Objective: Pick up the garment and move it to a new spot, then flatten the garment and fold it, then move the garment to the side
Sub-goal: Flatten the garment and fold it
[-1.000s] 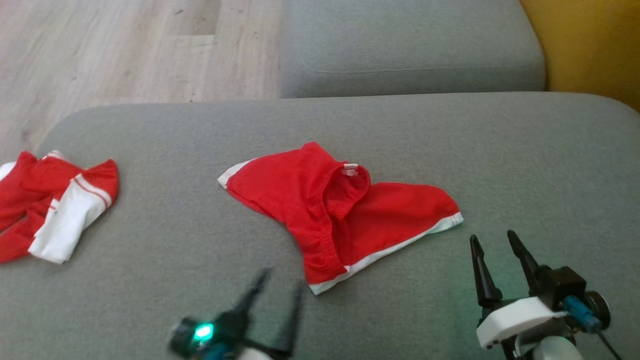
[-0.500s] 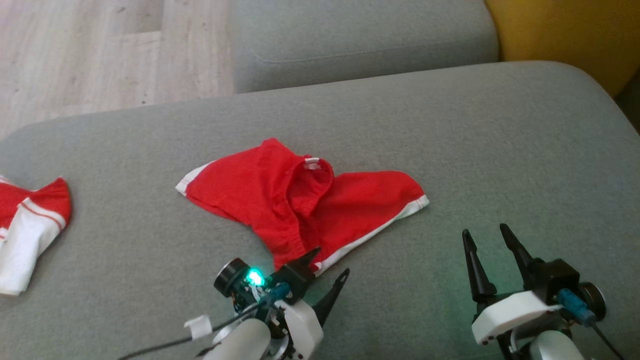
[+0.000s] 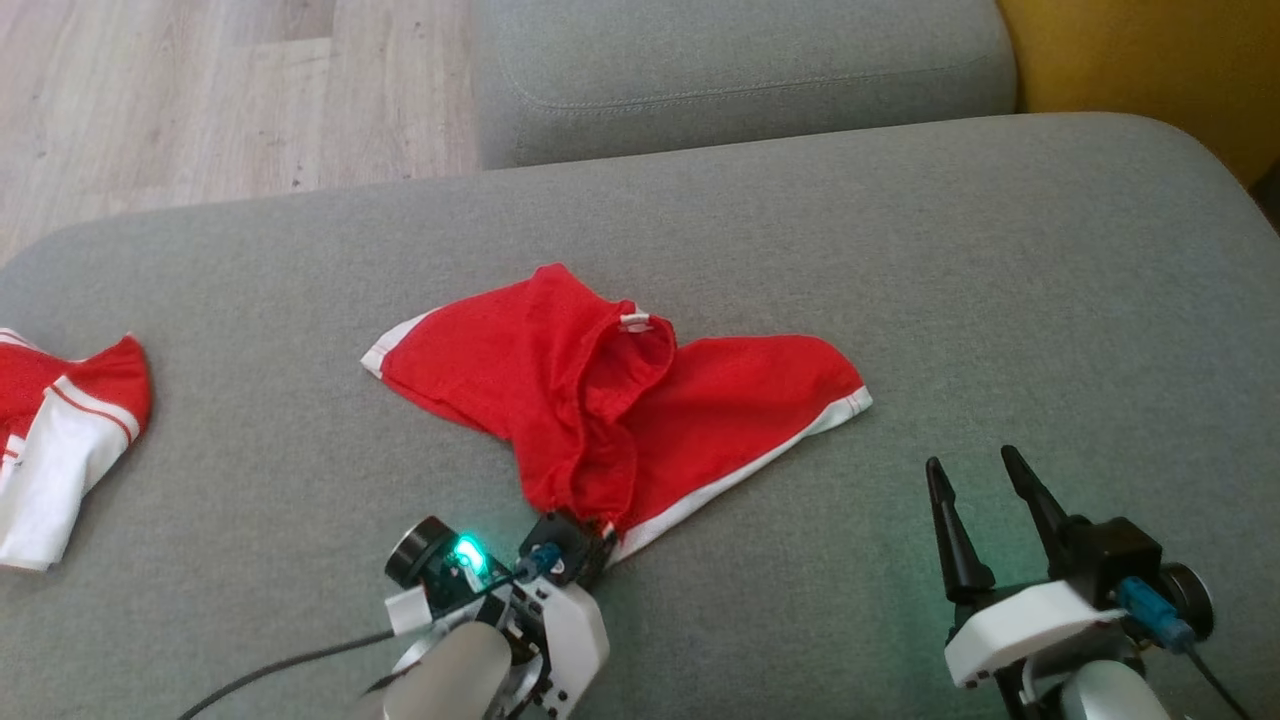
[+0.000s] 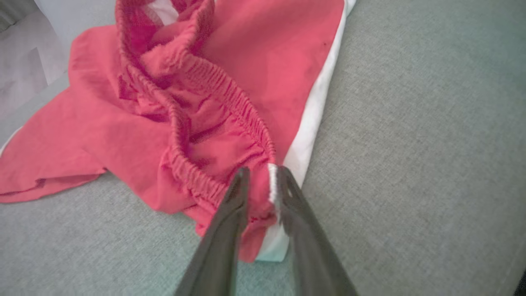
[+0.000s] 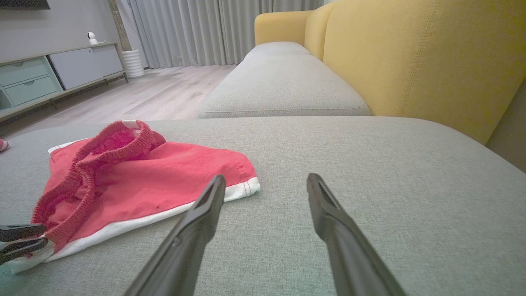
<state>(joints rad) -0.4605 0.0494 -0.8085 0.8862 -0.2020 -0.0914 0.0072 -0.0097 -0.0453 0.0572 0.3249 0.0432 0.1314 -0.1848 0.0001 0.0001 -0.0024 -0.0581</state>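
Here we see left hand (image 4: 261, 177) pinching near corner of red shorts (image 3: 740, 400), crumpled mid sofa cushion (image 3: 1000, 250); right hand (image 3: 970, 458) wide open, empty, just right of shorts

surface: grey cushion (image 3: 1000, 300) | centre: red shorts (image 3: 760, 400) | left edge: red-white garment (image 3: 60, 450)

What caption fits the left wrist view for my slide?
Left gripper pinches the waistband corner of the red shorts lying on the grey cushion.
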